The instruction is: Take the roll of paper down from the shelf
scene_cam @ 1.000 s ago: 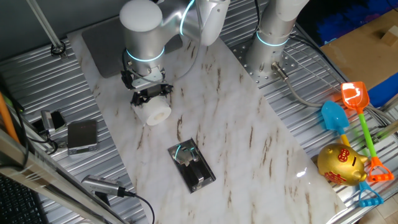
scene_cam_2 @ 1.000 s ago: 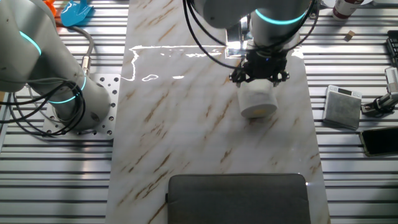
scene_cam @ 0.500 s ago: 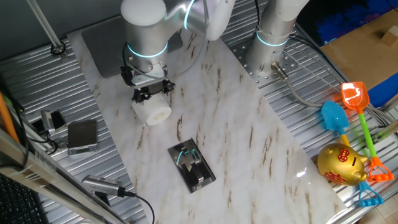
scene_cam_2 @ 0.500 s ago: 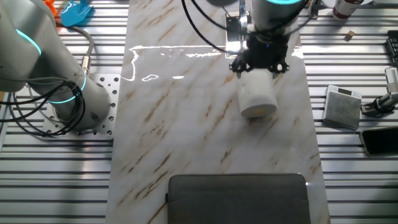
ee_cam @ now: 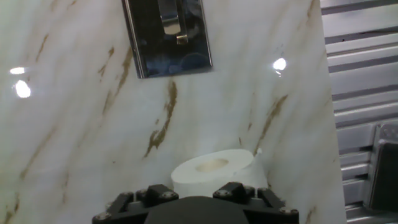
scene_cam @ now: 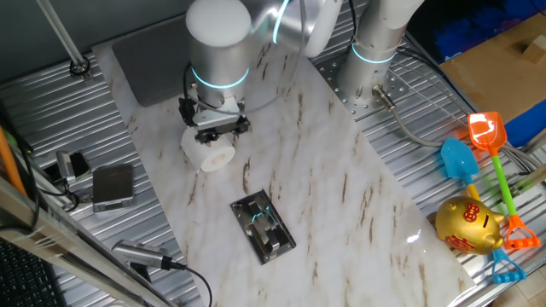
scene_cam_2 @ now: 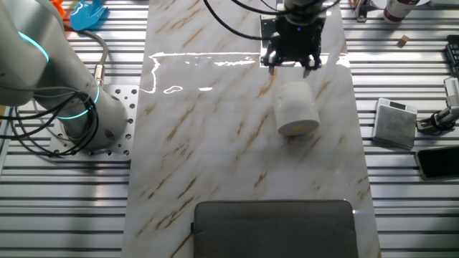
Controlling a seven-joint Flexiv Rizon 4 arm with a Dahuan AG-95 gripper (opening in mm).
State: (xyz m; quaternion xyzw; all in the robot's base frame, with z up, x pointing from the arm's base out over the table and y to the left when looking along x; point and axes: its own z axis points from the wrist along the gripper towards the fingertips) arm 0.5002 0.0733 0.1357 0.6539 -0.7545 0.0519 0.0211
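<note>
Roll [scene_cam: 210, 152] [scene_cam_2: 296, 115] [ee_cam: 214, 171] on the marble tabletop [scene_cam: 341, 188], lying on its side with its flat ends and small hole facing sideways along the table, near the long edge that borders the ribbed metal. Free of the gripper [scene_cam: 215, 130] [scene_cam_2: 290, 63], which hovers just above and beside it, nothing between the fingers; jaws parted, with a clear gap. Shelf [scene_cam: 263, 225] [ee_cam: 166, 34] flat on the marble farther along the same side, well apart from the roll, black with a shiny silver rim and bare of any load. Grey pad [scene_cam: 158, 60] [scene_cam_2: 276, 228] at one end of the tabletop, behind the arm. Small grey box [scene_cam: 113, 185] [scene_cam_2: 395, 122] off the marble on the ribbed metal, beside the roll's edge of the table.
</note>
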